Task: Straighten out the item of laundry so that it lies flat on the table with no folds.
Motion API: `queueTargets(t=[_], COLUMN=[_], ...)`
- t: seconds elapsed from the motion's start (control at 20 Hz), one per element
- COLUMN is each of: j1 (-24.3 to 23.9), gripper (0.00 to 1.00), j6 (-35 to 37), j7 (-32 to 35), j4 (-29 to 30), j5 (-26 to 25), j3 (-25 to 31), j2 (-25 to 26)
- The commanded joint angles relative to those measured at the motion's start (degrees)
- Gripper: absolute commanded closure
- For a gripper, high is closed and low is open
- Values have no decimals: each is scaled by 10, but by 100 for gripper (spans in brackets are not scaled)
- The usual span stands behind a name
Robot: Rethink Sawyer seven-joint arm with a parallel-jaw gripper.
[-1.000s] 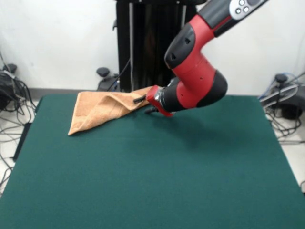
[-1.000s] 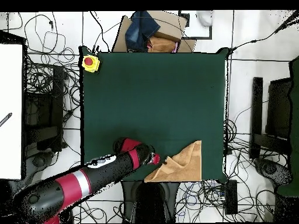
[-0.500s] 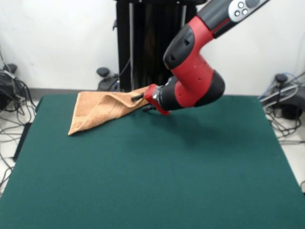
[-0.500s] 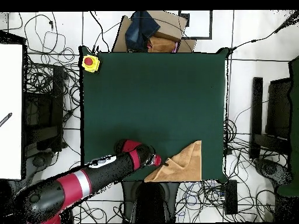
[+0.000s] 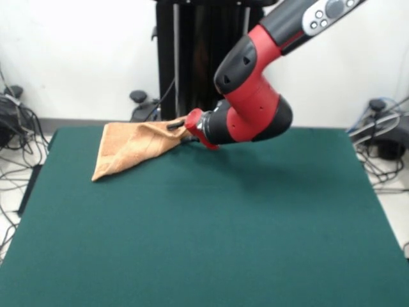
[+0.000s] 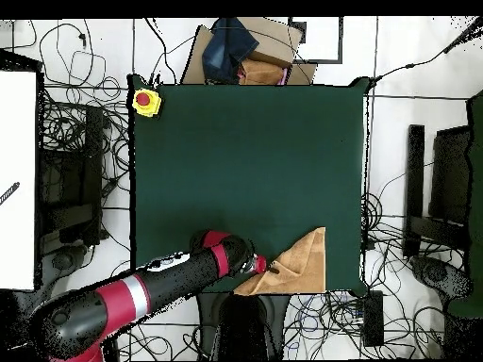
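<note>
Hand towel [image 5: 131, 149], peach-orange terry, lies folded into a rough triangle near one corner of the green counter [image 5: 204, 224], at the side closest to the robot's pedestal. From the front camera the wide end sits flat toward the counter's left edge; the narrow tip is lifted slightly, running up to the gripper [image 5: 174, 125]. Overhead, same towel [image 6: 297, 267] hugs the counter's edge [image 6: 245, 170], tip pointing at the red wrist.

Fingers: dark tips appear spread apart at the towel's raised tip, with cloth seeming to drape away from them. Looks like an open gripper at that corner, though the contact itself is small and partly hidden by the wrist.

Handling, my judgement: light, limp, no stiffness at all. Terry grips felt, so dragging it will likely bunch it rather than slide it clean. It will sag from any single held point and keep whatever crease it lands with. Nothing fragile here; a firm pinch does no harm.

Where to hold: a true corner or the hem, single layer if possible. Closing at the present spot may catch more than one layer at the fold, which I cannot tell. Lifting that tip high and carrying it toward the counter's open middle should let the layers peel apart.

Yellow box with red button [image 6: 145, 101] sits at the far corner overhead, well apart.
</note>
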Motion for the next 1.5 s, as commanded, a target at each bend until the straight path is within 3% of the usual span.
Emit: queueTargets(t=[0.05,0.3,0.8,1.0,1.05,1.5], j1=[-7,-15,-18,-31,-34,-44], gripper=[0,0,0,0,100,100], j6=[-11,-20,48,51,52,72], j7=[197,214,310,312,313,339], j4=[-47,-66,-144,-151,-153,-177], j5=[-2,8,27,15,12,-9], j3=[28,10,-51,-37,-33,-55], j2=[35,62,129,122,120,134])
